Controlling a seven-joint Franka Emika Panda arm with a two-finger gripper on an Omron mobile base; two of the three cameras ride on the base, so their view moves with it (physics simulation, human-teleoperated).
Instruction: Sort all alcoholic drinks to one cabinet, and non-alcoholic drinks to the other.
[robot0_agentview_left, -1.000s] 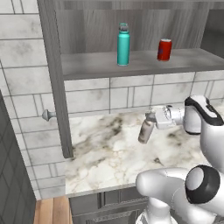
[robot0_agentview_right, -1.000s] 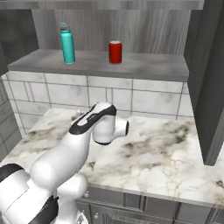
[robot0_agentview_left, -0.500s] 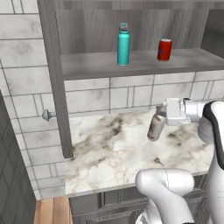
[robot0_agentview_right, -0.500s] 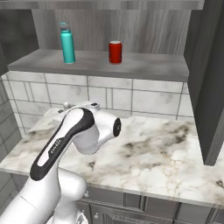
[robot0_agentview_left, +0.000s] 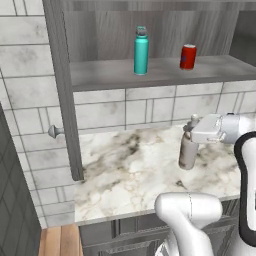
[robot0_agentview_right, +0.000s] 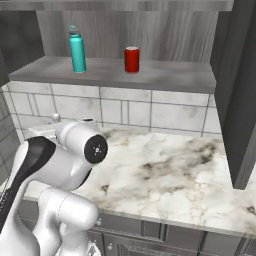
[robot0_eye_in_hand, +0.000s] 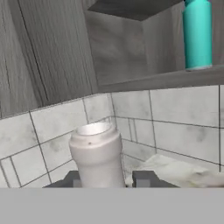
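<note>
Bottle, pale beige-white (robot0_agentview_left: 188, 152), slim with a long neck; clamped at the neck between the two fingers of the tool (robot0_agentview_left: 192, 134); long axis roughly upright, body hanging below the tool, base near the marble surface (robot0_agentview_left: 125, 170) though contact with it is hard to judge from these angles; in the hand view the bottle (robot0_eye_in_hand: 97, 153) sits directly between the dark fingertips (robot0_eye_in_hand: 144, 178), its open mouth apparently toward the camera.

Tool: closed on the bottle, reaching in from the arm's side, level with the tiled wall below the shelf.

Cabinet (robot0_agentview_left: 150, 35), open, dark grey wood grain, its shelf (robot0_agentview_left: 155, 75) above and behind the held bottle; contents: teal bottle (robot0_agentview_left: 141, 51) upright toward the left, red soda can (robot0_agentview_left: 188, 56) upright to its right, well apart from each other; both non-alcoholic, so by judgement this cabinet is not the held bottle's destination.

Cabinet door (robot0_agentview_left: 62, 90), swung open at the left, round knob (robot0_agentview_left: 54, 131) on its face.
</note>
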